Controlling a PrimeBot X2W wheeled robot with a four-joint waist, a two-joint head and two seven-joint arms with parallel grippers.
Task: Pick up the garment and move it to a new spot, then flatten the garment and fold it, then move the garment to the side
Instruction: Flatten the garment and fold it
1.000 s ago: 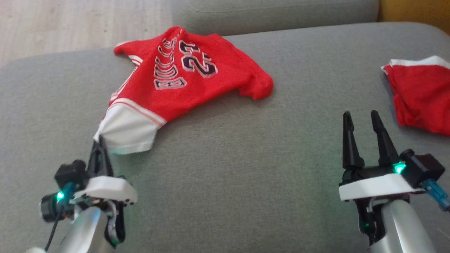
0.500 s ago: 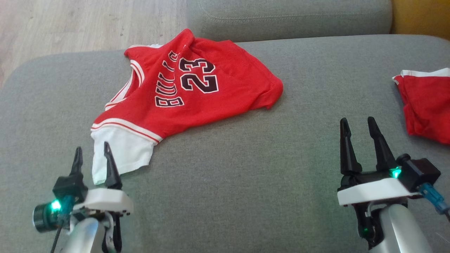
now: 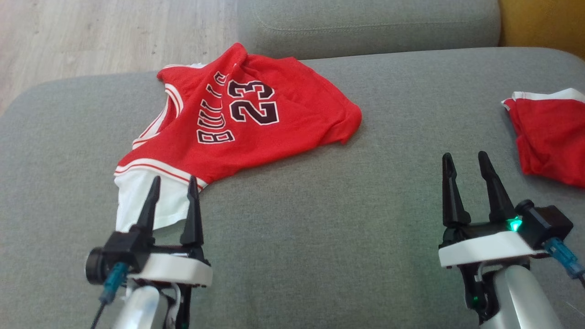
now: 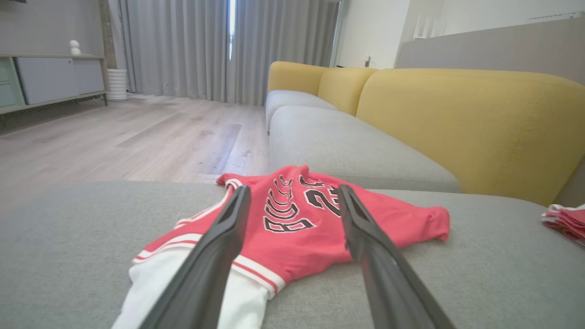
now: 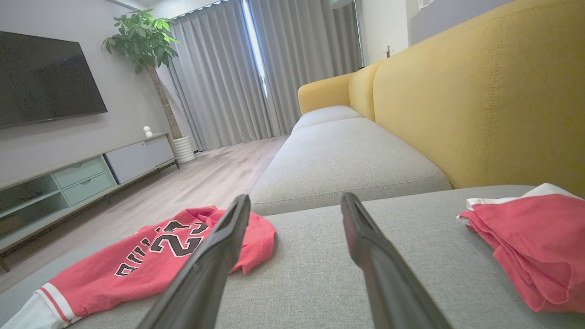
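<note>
The jersey [image 3: 283,119], red with a white band at its near end, lies on the left half of the grey seat cushion [image 3: 343,219], number side up. Its far corner is bunched against the next cushion [image 3: 365,23] and its right corner is curled under. A second ago the left claw [image 3: 174,179] was pinched shut on the corner of the white band and pulling it taut. Now its two fingers stand well apart above that band, and the cloth has dropped slack onto the cushion. Whether the fingertips touch the fabric cannot be told. The right claw [image 3: 465,154] is spread just as wide and holds nothing, hovering over bare cushion well apart from the jersey. A pile of red cloth [image 3: 548,132] lies beyond it. The release suggests the carry to a new spot is done. Flattening comes next, since the jersey is skewed and wrinkled, and both claws are free to take its edges.
</note>
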